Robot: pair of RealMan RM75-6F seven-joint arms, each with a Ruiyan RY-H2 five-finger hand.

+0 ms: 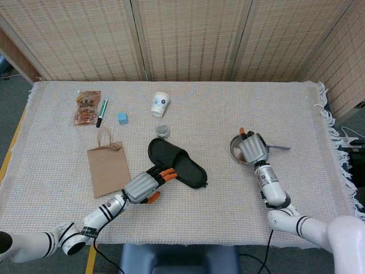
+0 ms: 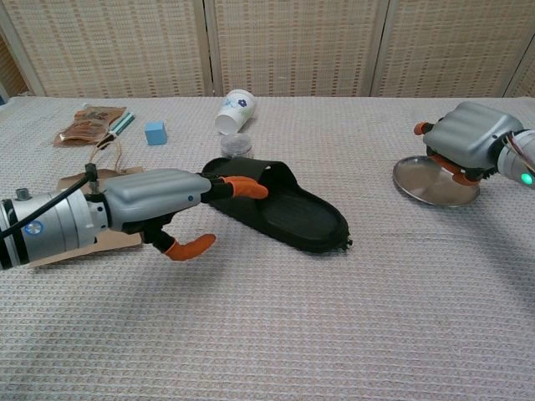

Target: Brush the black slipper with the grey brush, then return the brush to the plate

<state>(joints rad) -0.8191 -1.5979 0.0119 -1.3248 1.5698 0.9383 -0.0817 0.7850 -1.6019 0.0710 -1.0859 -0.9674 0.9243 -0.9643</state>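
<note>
Right hand (image 1: 251,150) sits over the plate (image 2: 422,185) w/ the grey brush (image 1: 278,148) under it, can't tell if it's gripping, left hand (image 1: 141,186) fingers rest on the black slipper (image 1: 177,162), grasping nothing; imo brush could slip off mid-lift.

Both arms are white with black joint rings. The left hand (image 2: 159,200) and right hand (image 2: 468,142) have grey ridged backs and orange fingertips (image 2: 194,245); a black cable runs along the left wrist.
</note>
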